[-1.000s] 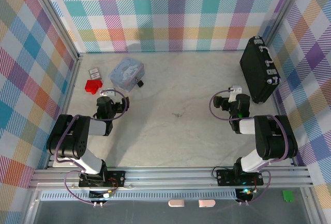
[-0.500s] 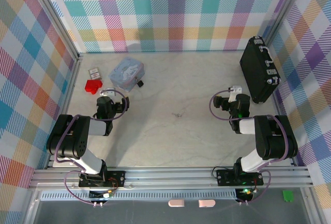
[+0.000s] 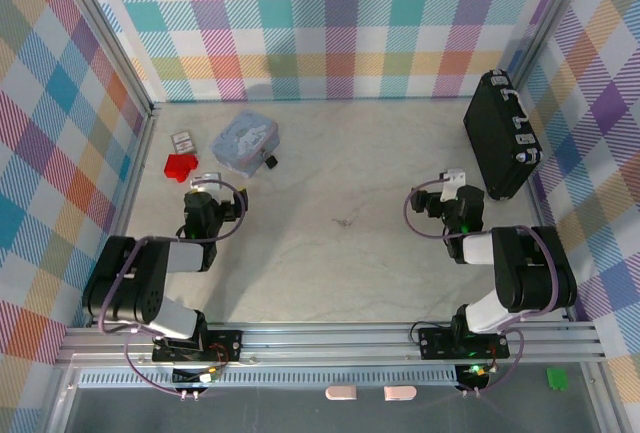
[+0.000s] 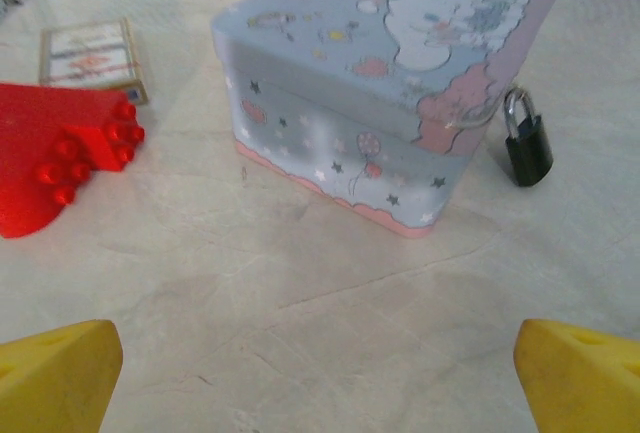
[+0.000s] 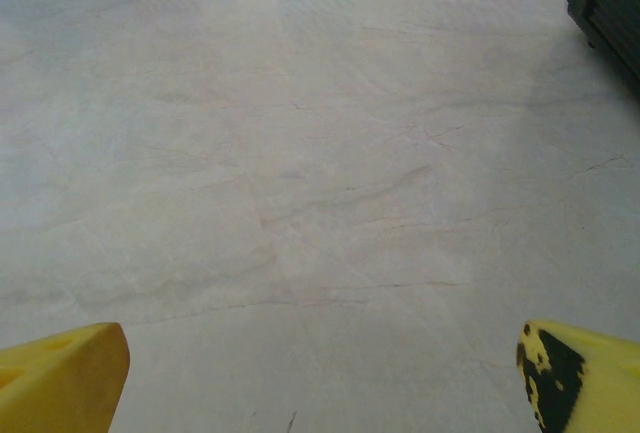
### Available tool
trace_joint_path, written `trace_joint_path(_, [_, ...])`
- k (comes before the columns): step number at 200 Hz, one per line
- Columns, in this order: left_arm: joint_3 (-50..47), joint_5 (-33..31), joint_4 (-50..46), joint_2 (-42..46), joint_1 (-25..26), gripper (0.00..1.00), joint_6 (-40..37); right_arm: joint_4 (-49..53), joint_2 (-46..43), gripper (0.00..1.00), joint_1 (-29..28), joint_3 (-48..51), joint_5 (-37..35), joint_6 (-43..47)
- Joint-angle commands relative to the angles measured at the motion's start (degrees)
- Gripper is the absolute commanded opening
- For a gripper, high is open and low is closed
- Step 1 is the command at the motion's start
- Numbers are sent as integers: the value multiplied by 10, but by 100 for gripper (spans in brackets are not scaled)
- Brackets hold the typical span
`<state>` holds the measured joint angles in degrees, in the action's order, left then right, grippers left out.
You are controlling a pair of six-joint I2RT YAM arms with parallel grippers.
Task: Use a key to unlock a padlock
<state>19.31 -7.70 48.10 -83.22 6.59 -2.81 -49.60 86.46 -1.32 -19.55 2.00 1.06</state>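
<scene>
Two grippers: left gripper, right gripper both spread wide, empty.
Lock: tiny black padlock w/ silver shackle just beside corner of pale blue cartoon tin.
Tip: left should reach fwd-right, avoid nudging tin.

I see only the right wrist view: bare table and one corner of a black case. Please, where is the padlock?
Observer: The padlock is close beside the pale blue tin, on the tin's right side in the left wrist view.
Operator: Which tool is nearer to it?
Observer: The left tool. In the top view it is just on the near side of the tin, while the right tool is far from both.
Operator: Is the left tool ready to grasp?
Observer: Its fingers are wide apart and hold nothing.
</scene>
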Motion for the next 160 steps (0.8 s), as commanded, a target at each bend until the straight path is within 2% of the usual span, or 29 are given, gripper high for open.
trace_joint_path(1, [3, -67, -55, 82, 31, 100, -11, -32, -56, 99, -13, 21, 15, 24])
trace_joint_path(26, [7, -100, -150, 199, 58, 100, 17, 105, -151, 99, -23, -3, 10, 18])
trace_joint_path(52, [63, -155, -342, 276, 60, 100, 97, 255, -238, 99, -25, -43, -2, -62])
trace_joint_path(78, [90, -150, -458, 336, 60, 100, 139, 392, -299, 99, -25, -104, 60, -124])
trace_joint_path(92, [100, -153, -508, 387, 60, 100, 175, 469, -320, 99, -25, -139, 56, -158])
trace_joint_path(113, [145, -204, -630, 457, 59, 100, 294, 597, -347, 99, -25, -201, 31, -235])
trace_joint_path(132, [201, -270, -808, 486, 58, 100, 418, 672, -366, 99, -23, -237, 51, -273])
trace_joint_path(145, [222, -244, -842, 487, 58, 100, 402, 689, -381, 99, -22, -239, 65, -303])
trace_joint_path(160, [237, -202, -869, 480, 58, 100, 390, 680, -395, 99, -22, -236, 105, -293])
